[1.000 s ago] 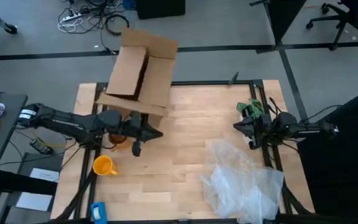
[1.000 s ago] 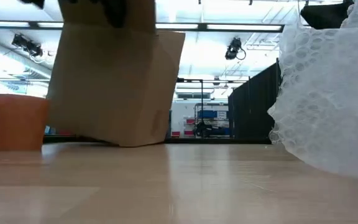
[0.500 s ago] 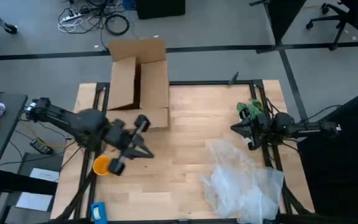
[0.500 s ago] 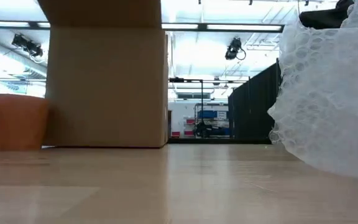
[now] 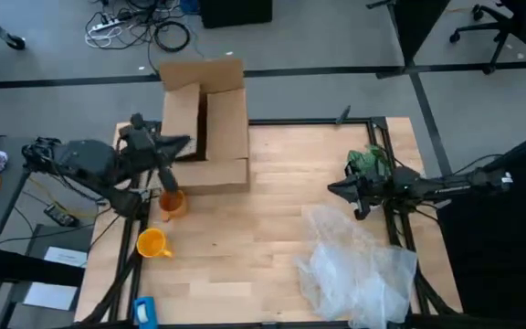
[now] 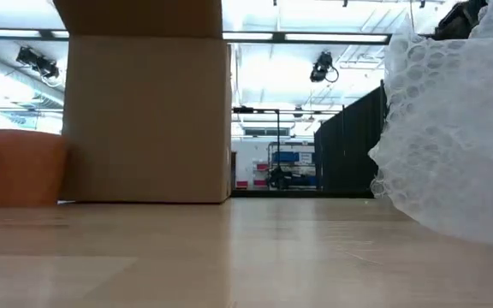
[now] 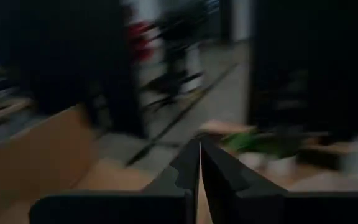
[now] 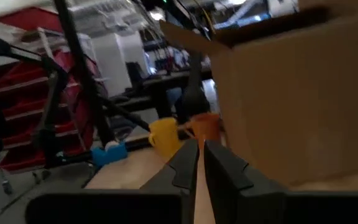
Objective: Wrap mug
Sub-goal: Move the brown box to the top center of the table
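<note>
Risk of grabbing the orange cup (image 5: 173,203) by the box (image 5: 204,119) instead of the mug (image 5: 152,243) at the lower-left bench (image 5: 272,210) edge, or nudging it off; left jaws and right jaws both pressed together, empty.

open wood mid-table (image 5: 272,210) — cardboard box (image 5: 205,123) far-left, plastic sheet (image 5: 354,265) near-right

Yellow-orange mug (image 5: 152,243), brown cardboard box (image 5: 205,123), bubble-patterned clear plastic sheet (image 5: 359,265).
</note>
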{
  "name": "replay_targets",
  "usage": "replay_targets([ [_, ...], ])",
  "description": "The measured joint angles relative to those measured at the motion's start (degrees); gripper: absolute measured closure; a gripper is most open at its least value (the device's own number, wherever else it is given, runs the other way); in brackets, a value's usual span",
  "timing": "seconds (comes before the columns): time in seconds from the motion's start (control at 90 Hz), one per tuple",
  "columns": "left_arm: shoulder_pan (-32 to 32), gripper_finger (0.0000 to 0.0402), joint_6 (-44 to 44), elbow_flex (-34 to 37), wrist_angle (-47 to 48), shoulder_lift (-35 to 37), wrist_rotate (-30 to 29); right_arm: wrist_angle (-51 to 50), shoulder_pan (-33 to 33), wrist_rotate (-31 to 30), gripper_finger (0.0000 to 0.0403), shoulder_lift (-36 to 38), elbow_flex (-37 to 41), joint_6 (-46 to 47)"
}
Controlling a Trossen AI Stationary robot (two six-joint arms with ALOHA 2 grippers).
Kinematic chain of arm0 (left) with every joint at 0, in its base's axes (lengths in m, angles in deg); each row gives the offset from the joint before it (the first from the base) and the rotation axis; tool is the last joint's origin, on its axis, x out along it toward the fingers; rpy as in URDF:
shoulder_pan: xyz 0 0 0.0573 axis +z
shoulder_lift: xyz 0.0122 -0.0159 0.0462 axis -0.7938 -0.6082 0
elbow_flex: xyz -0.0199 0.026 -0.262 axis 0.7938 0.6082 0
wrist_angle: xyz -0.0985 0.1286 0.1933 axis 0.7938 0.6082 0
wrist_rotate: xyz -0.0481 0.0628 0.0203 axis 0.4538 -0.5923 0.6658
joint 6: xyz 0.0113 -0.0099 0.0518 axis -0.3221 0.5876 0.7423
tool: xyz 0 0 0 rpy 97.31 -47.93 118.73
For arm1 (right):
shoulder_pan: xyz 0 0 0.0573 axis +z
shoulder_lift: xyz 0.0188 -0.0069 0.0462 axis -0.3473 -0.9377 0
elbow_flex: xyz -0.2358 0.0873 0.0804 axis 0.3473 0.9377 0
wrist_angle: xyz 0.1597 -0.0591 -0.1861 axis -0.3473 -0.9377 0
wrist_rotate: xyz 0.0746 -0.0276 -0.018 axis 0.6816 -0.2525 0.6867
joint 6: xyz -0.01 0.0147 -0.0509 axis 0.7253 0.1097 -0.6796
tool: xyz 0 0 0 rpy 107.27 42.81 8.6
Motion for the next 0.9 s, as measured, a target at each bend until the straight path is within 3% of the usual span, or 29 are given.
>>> replay_targets([
  [0.156, 0.49, 0.0401, -15.25, -0.09, 16.81, 1.11, -14.28, 5.71, 0.0, -2.49, 0.0396, -7.08, -0.01, -0.02],
  [0.256, 0.98, 0.0401, -28.74, -0.04, 28.05, 0.94, -15.3, 9.92, 0.0, -2.57, 0.0396, -11.29, 0.0, -0.27],
  [0.544, 5.2, 0.0401, -58.01, 0.12, 54.58, -1.44, -5.0, 21.41, 0.02, -2.62, 0.0396, -20.94, -0.11, 0.7],
  [0.789, 10.32, 0.0401, -58.8, 2.58, 54.44, -2.53, 9.77, 21.99, 0.0, -2.31, 0.0396, -26.89, -3.61, 0.68],
  [0.9, 12.91, 0.0401, -59.39, 4.84, 54.1, -2.72, 13.76, 22.14, 0.0, -1.97, 0.0396, -29.41, -5.41, 0.64],
])
